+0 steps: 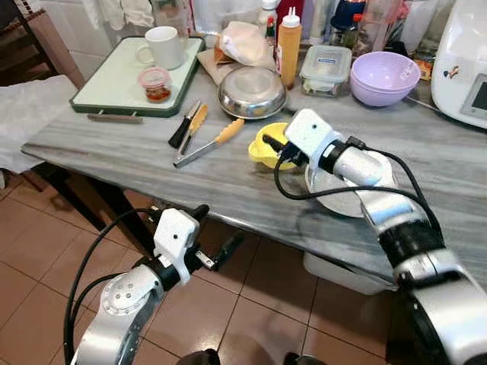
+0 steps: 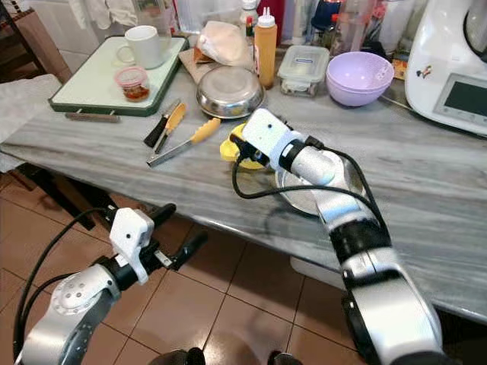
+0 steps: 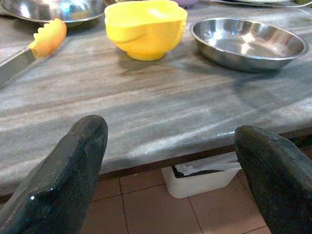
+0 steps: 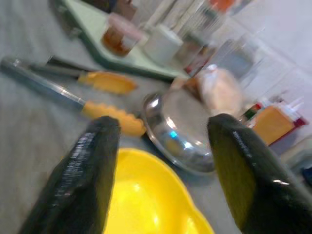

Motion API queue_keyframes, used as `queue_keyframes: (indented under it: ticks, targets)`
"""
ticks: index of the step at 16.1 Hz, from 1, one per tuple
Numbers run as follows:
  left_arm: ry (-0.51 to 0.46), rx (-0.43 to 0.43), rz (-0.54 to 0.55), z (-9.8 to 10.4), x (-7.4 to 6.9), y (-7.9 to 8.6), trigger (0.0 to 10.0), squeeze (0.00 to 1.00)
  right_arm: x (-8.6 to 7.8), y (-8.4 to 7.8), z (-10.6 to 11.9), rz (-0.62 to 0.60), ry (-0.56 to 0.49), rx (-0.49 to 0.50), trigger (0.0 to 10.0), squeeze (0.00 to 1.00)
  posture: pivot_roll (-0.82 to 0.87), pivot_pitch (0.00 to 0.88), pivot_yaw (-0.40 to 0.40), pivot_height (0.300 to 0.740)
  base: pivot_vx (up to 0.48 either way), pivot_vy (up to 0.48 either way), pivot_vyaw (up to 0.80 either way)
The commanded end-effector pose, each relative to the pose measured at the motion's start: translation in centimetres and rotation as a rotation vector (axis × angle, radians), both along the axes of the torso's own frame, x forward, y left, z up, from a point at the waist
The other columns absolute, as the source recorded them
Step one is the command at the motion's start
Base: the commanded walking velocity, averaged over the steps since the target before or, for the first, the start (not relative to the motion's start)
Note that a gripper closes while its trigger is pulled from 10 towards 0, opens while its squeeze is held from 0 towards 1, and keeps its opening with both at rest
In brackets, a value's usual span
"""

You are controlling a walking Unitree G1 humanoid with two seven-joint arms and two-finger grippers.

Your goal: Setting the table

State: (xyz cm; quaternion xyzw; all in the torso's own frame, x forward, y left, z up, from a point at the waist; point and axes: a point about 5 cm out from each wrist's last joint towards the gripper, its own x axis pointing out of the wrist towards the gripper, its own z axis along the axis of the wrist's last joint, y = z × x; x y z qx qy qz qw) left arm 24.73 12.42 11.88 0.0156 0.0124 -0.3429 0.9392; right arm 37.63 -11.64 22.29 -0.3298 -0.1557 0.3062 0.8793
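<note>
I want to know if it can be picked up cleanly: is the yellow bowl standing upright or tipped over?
Upright. The yellow bowl sits on its base on the table, opening upward, with the right gripper open above it.

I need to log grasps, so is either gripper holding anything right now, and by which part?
Nothing is held. The right gripper is open above the yellow plastic bowl; the left gripper is open just in front of the table edge.

Silver arms w/ black joint bands, black cables. White wrist housings. Left end effector (image 1: 215,242) & right end effector (image 4: 161,165): long black fingers.
</note>
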Motion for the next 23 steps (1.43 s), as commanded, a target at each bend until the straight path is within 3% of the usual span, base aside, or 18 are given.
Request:
queue_keyframes:
  ticks: [1, 5, 7, 9, 12, 16, 23]
  targets:
    - [0.000, 0.012, -0.007, -0.2, 0.0, 0.0, 10.0, 0.00, -0.4, -0.4, 0.8, -0.025, -0.037, 0.039, 10.0, 1.00, 0.01, 0.140, 0.056, 0.740, 0.000, 0.000, 0.00]
    - [-0.010, -0.010, 0.019, -0.1, 0.5, 0.4, 10.0, 0.00, -3.4, -2.7, -0.4, -0.151, -0.073, 0.106, 10.0, 1.00, 0.00, 0.135, 0.052, 0.740, 0.000, 0.000, 0.00]
    - [-0.016, -0.025, -0.003, 0.1, 0.9, 0.1, 10.0, 0.00, -5.9, -4.4, -3.4, -0.278, 0.019, 0.135, 10.0, 1.00, -0.03, 0.131, 0.061, 0.740, 0.000, 0.000, 0.00]
    - [-0.021, -0.032, -0.024, 0.3, 1.2, -0.1, 10.0, 0.00, -6.6, -5.2, -4.7, -0.344, 0.081, 0.164, 10.0, 1.00, -0.05, 0.127, 0.074, 0.740, 0.000, 0.000, 0.00]
    - [-0.016, -0.049, -0.095, 0.6, 1.4, -0.6, 10.0, 0.00, -6.4, -7.3, -5.1, -0.497, 0.161, 0.269, 10.0, 1.00, -0.06, 0.123, 0.087, 0.740, 0.000, 0.000, 0.00]
    - [-0.023, -0.044, -0.088, 0.7, 1.7, -0.3, 10.0, 0.00, -5.6, -7.4, -4.7, -0.573, 0.288, 0.345, 10.0, 1.00, -0.05, 0.118, 0.082, 0.740, 0.000, 0.000, 0.00]
    - [-0.015, -0.042, -0.084, 0.5, 1.4, -0.2, 10.0, 0.00, -4.6, -6.5, -5.7, -0.567, 0.448, 0.367, 10.0, 0.98, -0.04, 0.114, 0.073, 0.740, 0.000, 0.000, 0.00]
